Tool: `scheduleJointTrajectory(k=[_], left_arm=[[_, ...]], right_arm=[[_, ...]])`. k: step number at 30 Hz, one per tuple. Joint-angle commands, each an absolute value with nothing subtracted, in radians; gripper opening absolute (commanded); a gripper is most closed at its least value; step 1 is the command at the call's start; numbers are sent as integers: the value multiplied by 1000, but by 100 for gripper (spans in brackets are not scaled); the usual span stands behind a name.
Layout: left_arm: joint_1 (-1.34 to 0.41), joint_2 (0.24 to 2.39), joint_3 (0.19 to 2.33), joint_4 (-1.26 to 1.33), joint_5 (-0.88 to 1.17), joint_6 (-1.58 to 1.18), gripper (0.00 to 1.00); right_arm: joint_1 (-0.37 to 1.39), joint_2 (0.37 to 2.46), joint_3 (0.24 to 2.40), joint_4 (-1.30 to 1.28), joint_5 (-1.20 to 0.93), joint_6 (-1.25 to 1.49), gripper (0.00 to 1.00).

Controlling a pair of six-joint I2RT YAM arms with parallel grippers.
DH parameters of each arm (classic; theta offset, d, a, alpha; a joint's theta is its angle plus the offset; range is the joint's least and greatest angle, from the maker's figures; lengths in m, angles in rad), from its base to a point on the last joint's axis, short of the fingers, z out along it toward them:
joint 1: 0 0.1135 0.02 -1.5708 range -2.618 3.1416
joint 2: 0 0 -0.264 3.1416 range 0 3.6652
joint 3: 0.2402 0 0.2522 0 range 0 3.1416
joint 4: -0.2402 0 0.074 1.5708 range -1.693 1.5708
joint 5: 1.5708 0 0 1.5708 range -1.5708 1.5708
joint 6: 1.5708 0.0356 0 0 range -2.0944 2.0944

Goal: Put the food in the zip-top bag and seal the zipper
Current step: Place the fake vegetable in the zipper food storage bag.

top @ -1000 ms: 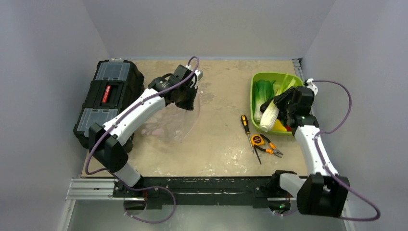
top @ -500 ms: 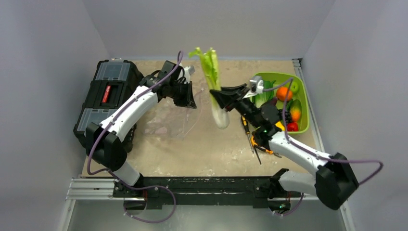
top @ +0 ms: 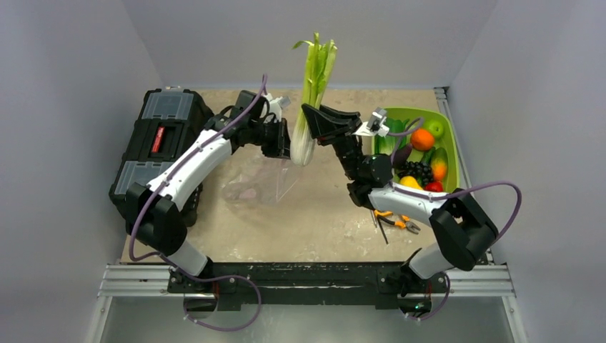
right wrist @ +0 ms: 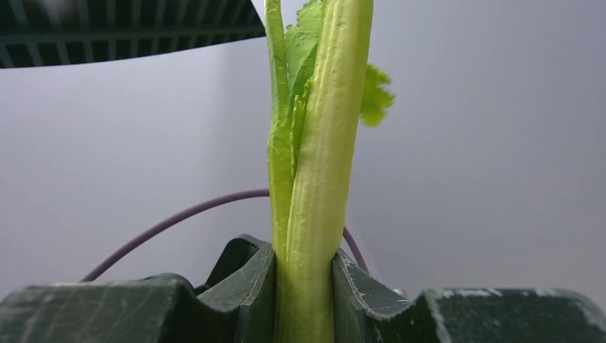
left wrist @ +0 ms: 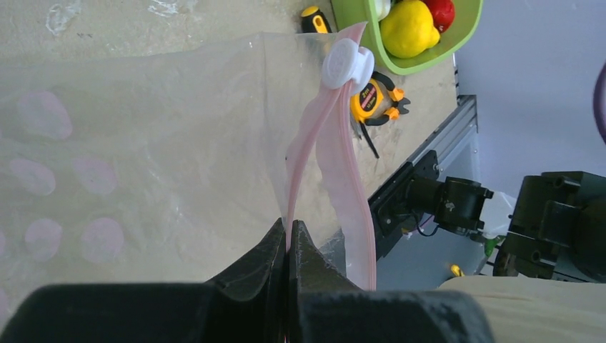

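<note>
The right gripper (top: 319, 123) is clamped on a leafy vegetable (top: 313, 78). It holds the vegetable upright in the air over the back middle of the tabletop (top: 321, 225), pale base down, just beside the left gripper (top: 277, 141). The left gripper pinches the pink zipper (left wrist: 336, 164), lifting the mouth of the zip-top bag (top: 259, 182), which slumps near the black toolbox (top: 161, 143).

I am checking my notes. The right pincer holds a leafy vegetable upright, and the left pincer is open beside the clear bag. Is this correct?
Not fully. The left pincer is not open beside the zip-top bag: the left wrist view shows it shut on the bag's pink zipper. The right pincer does hold the leafy vegetable upright.
</note>
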State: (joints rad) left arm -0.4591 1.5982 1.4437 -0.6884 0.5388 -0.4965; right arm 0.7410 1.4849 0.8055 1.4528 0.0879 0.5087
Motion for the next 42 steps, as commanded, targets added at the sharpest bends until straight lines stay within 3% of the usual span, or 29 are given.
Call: scheduleJointTrajectory(k=[1,6,16,25,27,30,34,40,42], left_arm=[[-420,1528,1430,-598,630,-531,0],[-380,1522,1414,-570,682,-561,0],[-356,1523,1427,-580,741,-522,0],[-323,1497,1424,-566,781,-515,0],[-320,1499,1419,-558,786,-523,0],[-319,1499,1416,-554,788,-523,0],[-319,1491,1411,-548,784,-523,0],[-321,1475,1410,-573,724,-491,0],[-321,1474,1410,-571,729,-492,0]], right_arm=[[749,1518,858,1662,85,514,0],[758,1609,835,1842,7,475,0],[757,1625,924,1793,-168,463,0],[758,1575,783,1796,-297,411,1],[757,1571,733,1821,-302,417,3],[758,1544,660,1825,-283,414,18],[759,1487,598,1722,-234,371,26],[761,1310,632,1213,-124,312,38],[760,1275,672,1053,-112,292,47]])
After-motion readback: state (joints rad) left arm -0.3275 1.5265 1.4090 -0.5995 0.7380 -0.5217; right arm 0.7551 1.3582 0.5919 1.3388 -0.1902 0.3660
